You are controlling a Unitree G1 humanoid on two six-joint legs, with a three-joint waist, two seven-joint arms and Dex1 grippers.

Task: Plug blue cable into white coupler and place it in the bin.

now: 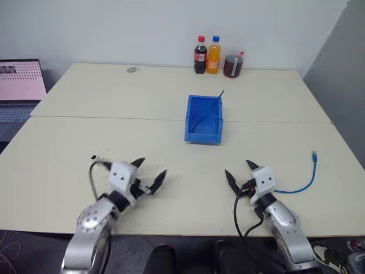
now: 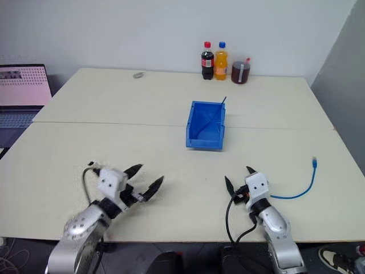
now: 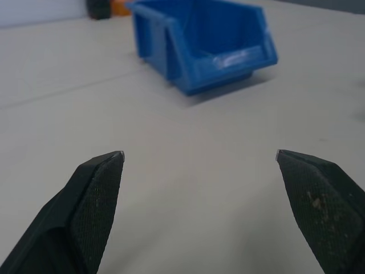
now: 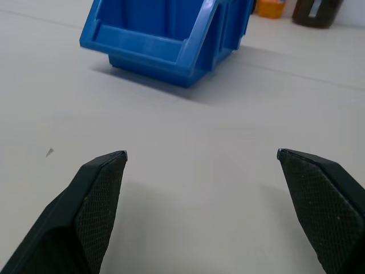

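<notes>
Blue cable [image 1: 301,184] plug-end away from robot

Blue bin [image 1: 203,120] and blue cable [image 1: 308,181] lie on a cream tabletop [image 1: 114,103]; each gripper's fingers [image 3: 94,200] are black, cross-hatched.

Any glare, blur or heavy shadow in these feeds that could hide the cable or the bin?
Left eye view: even light, thin bright-blue network cable sharp on the pale table. Left wrist view: blue open-top plastic bin soft, faint sheen on its front lip, black fingertips sharp. Right wrist view: bin casts a soft shadow; bottles behind it are blurred.
</notes>
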